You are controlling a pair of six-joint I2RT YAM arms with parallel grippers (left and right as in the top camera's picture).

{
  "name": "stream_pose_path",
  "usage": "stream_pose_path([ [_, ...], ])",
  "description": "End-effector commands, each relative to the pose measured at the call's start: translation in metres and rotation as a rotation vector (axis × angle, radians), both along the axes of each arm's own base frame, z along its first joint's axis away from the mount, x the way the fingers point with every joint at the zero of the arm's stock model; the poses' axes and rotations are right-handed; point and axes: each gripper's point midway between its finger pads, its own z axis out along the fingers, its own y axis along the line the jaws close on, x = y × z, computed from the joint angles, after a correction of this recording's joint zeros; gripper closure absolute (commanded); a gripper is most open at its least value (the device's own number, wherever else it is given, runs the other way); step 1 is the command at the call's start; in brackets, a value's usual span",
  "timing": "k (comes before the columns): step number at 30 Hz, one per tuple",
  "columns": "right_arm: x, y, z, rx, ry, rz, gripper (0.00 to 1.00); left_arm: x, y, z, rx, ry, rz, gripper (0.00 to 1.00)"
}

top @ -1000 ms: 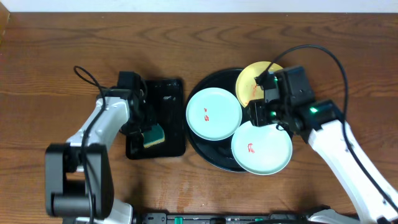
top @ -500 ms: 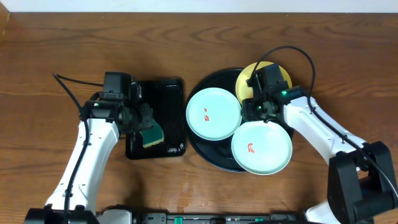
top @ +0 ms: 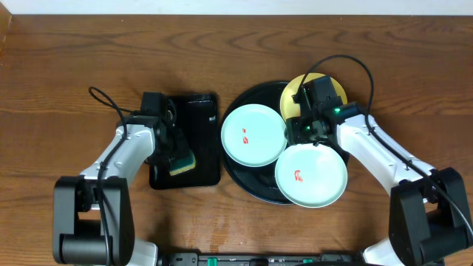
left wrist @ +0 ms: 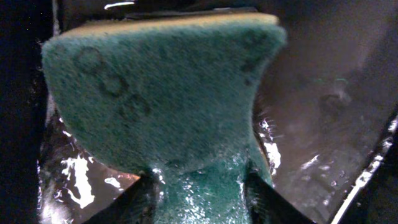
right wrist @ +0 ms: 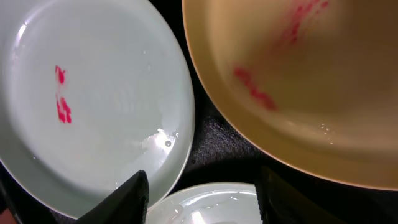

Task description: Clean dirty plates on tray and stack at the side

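Overhead view: a round black tray (top: 240,177) sits right of centre on a wooden table (top: 74,59) and carries all three plates. The left turquoise plate (top: 253,134) lies on the tray's left half. The lower turquoise plate (top: 311,175) lies at the near right and reaches over the rim. The yellow plate (top: 295,96) lies at the far right, partly hidden by the right arm. Each turquoise plate carries a small red smear.

The right gripper (top: 310,133) hovers above the spot where the three plates meet. In the right wrist view its jaws stand wide apart, framing the bare tray (right wrist: 217,143) between the left turquoise plate (right wrist: 93,99), the red-streaked yellow plate (right wrist: 298,81) and the edge of the lower turquoise plate (right wrist: 211,205).

Just left of the round tray lies a rectangular black tray (top: 199,118). Over its near left part the left gripper (top: 174,148) pinches a sponge (top: 179,161). In the left wrist view the green scouring face of the sponge (left wrist: 161,93) fills the frame, its narrow end squeezed between the fingers (left wrist: 134,199) above the wet, glossy tray floor. A black cable (top: 107,96) loops above the left arm.
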Motion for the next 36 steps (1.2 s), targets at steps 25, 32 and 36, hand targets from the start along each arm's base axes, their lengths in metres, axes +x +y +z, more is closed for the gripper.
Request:
stream_pose_path([
  [25, 0.008, 0.009, -0.014, -0.037, -0.023, 0.041, 0.43, -0.004, 0.0, 0.091, 0.009, -0.204, -0.082, 0.92],
  [32, 0.007, 0.017, -0.041, 0.002, 0.051, 0.004, 0.6, -0.005, -0.019, 0.126, -0.092, -0.331, -0.133, 0.93],
  [36, 0.018, 0.021, -0.049, 0.015, 0.026, -0.018, 0.78, -0.001, -0.043, 0.13, -0.14, -0.363, -0.199, 0.92],
])
